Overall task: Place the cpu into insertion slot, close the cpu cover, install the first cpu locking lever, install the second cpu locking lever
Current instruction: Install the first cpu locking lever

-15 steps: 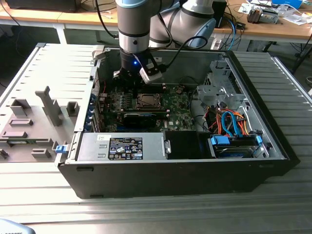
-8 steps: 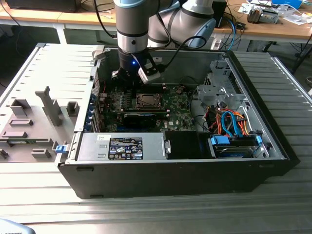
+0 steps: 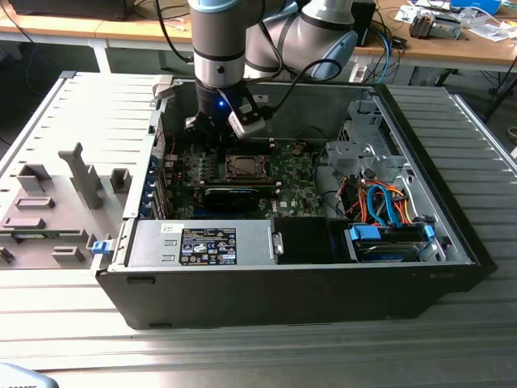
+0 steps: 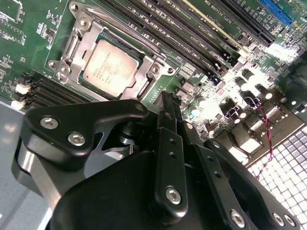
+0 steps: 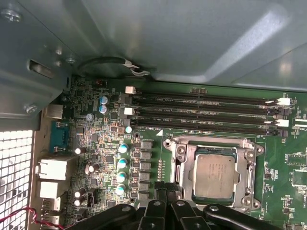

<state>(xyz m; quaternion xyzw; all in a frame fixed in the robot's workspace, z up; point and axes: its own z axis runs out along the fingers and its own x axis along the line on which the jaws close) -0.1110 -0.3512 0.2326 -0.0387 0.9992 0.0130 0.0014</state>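
Silvery cpu (image 5: 214,176) already sits in the slot (image 5: 180,165) mid-board, with the cover (image 4: 82,37) seemingly down around it. Levers look latched, I judge. Gripper (image 4: 168,112), fingers together and empty, hovers just beside the socket.

DIMM slot markings legible, label print unreadable

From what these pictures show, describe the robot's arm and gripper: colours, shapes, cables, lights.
The arm is a thick cylinder in silver-grey with black bands and pale blue joint caps. A small blue light glows near its wrist, where black cables loop past. The gripper is matte black, built of flat linkage bars joined by silver screws.
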